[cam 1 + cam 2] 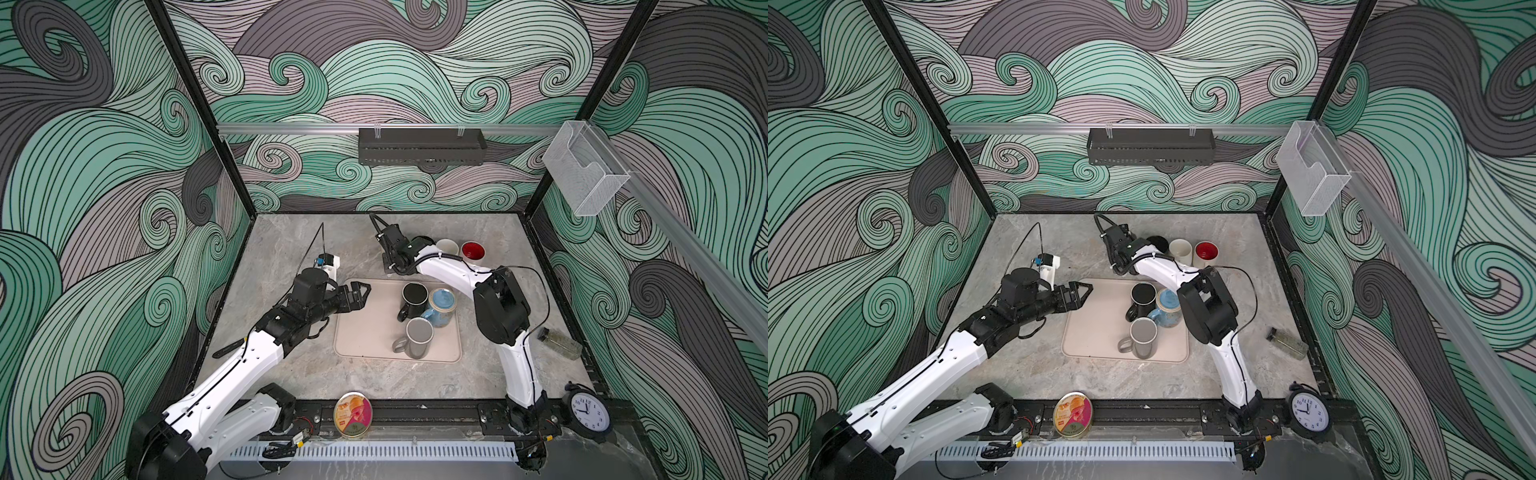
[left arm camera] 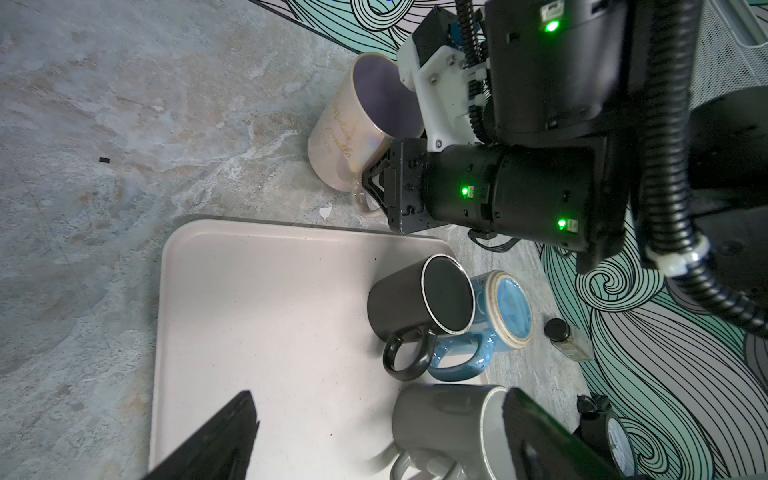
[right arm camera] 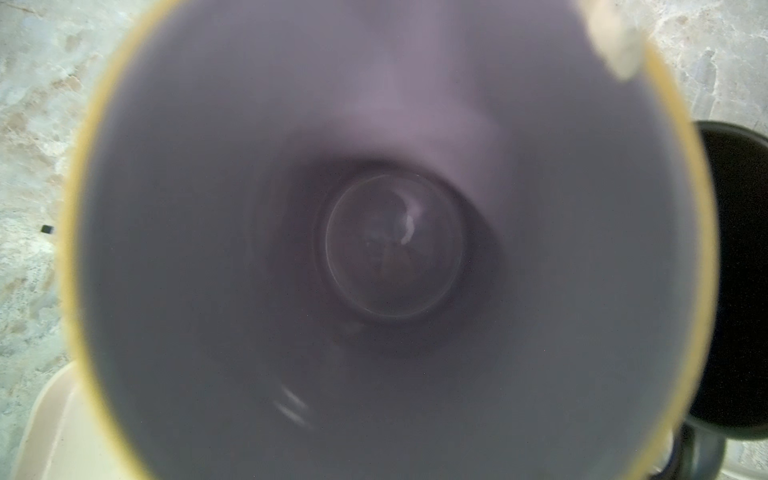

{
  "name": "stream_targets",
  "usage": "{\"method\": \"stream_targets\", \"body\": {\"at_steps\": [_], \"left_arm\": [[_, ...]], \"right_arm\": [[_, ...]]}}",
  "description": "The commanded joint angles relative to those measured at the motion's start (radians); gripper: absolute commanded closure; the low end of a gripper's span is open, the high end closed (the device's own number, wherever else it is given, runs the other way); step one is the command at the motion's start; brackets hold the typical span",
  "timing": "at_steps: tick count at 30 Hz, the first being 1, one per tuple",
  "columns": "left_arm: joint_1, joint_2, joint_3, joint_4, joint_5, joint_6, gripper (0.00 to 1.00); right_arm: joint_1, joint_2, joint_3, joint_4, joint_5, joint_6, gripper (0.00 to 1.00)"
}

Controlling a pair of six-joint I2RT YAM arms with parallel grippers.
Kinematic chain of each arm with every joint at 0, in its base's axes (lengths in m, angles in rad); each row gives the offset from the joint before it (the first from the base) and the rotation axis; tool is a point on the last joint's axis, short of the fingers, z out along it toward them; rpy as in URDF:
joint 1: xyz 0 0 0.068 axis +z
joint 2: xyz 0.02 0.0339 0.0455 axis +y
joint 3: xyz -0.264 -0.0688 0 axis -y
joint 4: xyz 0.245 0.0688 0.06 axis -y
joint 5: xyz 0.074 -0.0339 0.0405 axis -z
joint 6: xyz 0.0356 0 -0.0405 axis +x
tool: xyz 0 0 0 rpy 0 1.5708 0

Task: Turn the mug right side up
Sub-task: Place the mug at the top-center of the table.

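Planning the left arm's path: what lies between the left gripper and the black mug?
Between left gripper and black mug: only bare tray, shown in both top views.

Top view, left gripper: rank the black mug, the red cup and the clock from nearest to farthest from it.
From the open left gripper:
1. Black mug, on the tray, just beside it.
2. Red cup, at the back, off the tray.
3. Clock, at the front right corner.
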Motion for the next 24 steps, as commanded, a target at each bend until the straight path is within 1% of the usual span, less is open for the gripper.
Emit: {"method": "stream_targets", "body": {"at_steps": [1,9,24], "left_arm": [[0.006,-0.005,-0.007,-0.017,-0.004,0.017,0.06],[0.006,-0.009,-0.012,-0.019,-0.008,0.015,0.06],[0.006,-0.008,-0.035,-0.028,-0.016,0.015,0.06]], "right_arm": [[-0.013,-0.023,0.002,0.091,0.029,0.025,1.00],[-0.025,-0.007,-0.021,0.112,0.011,0.035,1.00],[-0.025,0.008,-0.039,0.122,0.038,0.045,1.00]]}}
